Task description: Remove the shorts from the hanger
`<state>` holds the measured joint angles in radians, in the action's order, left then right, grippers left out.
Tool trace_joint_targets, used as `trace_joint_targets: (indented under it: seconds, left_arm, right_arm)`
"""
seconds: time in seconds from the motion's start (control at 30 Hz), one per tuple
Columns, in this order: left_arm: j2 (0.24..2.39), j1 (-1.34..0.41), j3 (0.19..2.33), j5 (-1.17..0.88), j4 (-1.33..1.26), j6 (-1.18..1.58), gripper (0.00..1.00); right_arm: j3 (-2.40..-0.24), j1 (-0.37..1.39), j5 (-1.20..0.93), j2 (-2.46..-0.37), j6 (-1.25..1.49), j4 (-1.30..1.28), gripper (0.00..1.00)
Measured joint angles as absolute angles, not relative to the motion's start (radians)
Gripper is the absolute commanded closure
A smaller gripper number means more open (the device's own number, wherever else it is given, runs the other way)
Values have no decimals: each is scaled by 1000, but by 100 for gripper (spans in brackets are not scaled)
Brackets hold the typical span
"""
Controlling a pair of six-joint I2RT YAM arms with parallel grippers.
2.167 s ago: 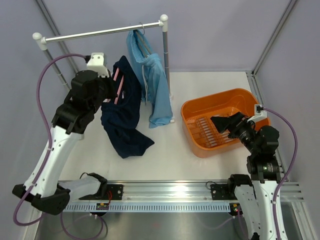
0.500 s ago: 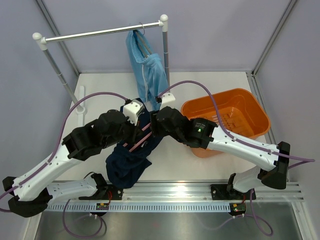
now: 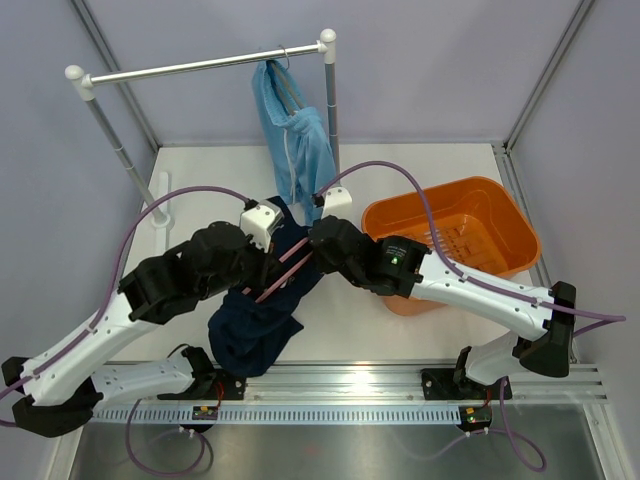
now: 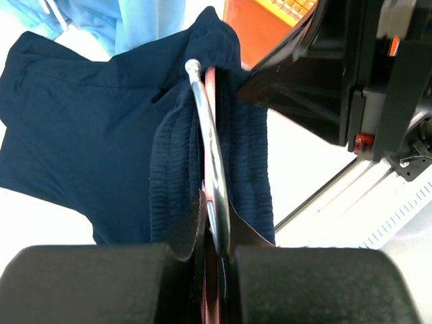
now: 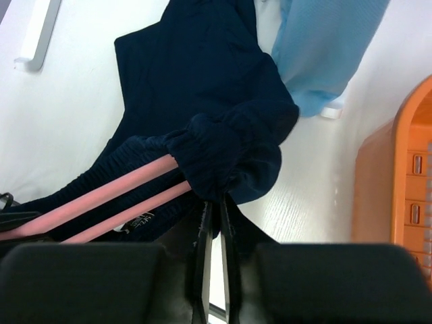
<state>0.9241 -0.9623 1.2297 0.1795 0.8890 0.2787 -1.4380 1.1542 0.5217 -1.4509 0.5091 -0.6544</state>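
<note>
Mid-frame, left jaws clamp shut on one pink hanger; right jaws pinch the navy shorts at their waistband. Sky blue shorts hang upper centre, one orange basket right, open desk between.

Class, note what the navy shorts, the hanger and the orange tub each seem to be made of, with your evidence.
Navy shorts: soft matte cloth; it drapes limp, waistband gathered. Hanger: smooth pink bars, probably plastic or coated, plus a shiny metal rod. Orange tub: glossy moulded plastic, judging by highlights.

Pale lavender walls enclose a white table.
</note>
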Motion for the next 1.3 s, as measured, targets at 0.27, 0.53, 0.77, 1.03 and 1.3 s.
trace_joint_targets:
  seconds: [0.27,0.53,0.77,1.03,1.3]
  left_arm:
    - [891,-963,1230,178,915,278,100]
    - [818,-963,1227,135,928,273,100]
    - [781,-963,1222,82,925,242,100]
    - [751,-962,1201,45,905,225,100]
    - [664,-962,1184,73,878,226,100]
  right_arm:
    - [-1494,1156,626,-1460,515,-720,100]
    - [-1522,1093,653,-1460,516,-751,100]
    - [-1522,1045,642,-1460,513,-752,100]
    - [-1522,1044,625,-1460,508,-748,100]
    - [-1515,1044,582,-1460,508,-707,100]
